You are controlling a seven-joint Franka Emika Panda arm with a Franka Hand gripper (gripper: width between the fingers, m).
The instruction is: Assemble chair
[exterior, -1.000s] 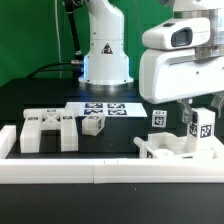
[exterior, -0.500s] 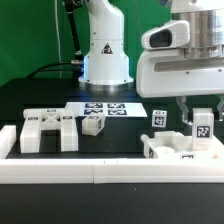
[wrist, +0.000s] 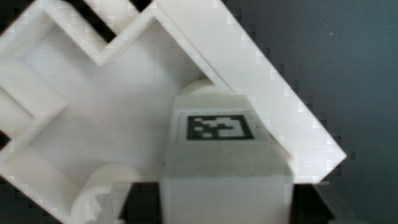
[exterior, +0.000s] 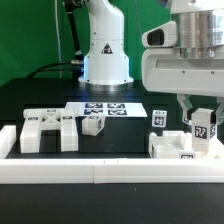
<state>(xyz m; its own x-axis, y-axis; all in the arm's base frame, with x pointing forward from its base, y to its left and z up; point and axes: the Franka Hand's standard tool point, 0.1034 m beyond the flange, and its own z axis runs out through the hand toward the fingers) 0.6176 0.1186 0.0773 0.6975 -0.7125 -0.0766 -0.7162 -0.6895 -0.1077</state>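
My gripper [exterior: 204,118] is at the exterior view's right, shut on a white chair post [exterior: 205,128] with a black-and-white tag. The post stands upright against a large white chair slab [exterior: 176,148] that lies just behind the front rail. In the wrist view the tagged post [wrist: 221,135] runs between my two dark fingers [wrist: 148,200], and the ribbed slab [wrist: 107,80] fills the area behind it. A small tagged cube [exterior: 158,117] sits just to the left of the gripper. A blocky white chair frame [exterior: 47,129] and another small cube [exterior: 93,124] rest at the left.
The long white border rail [exterior: 100,172] runs along the front, with a raised end [exterior: 6,140] at the left. The marker board [exterior: 108,108] lies flat at mid-table. The arm's white base [exterior: 105,55] stands behind it.
The gripper and its post have turned in place. The slab under it has moved right and now lies square to the front rail. The left pieces are unmoved.
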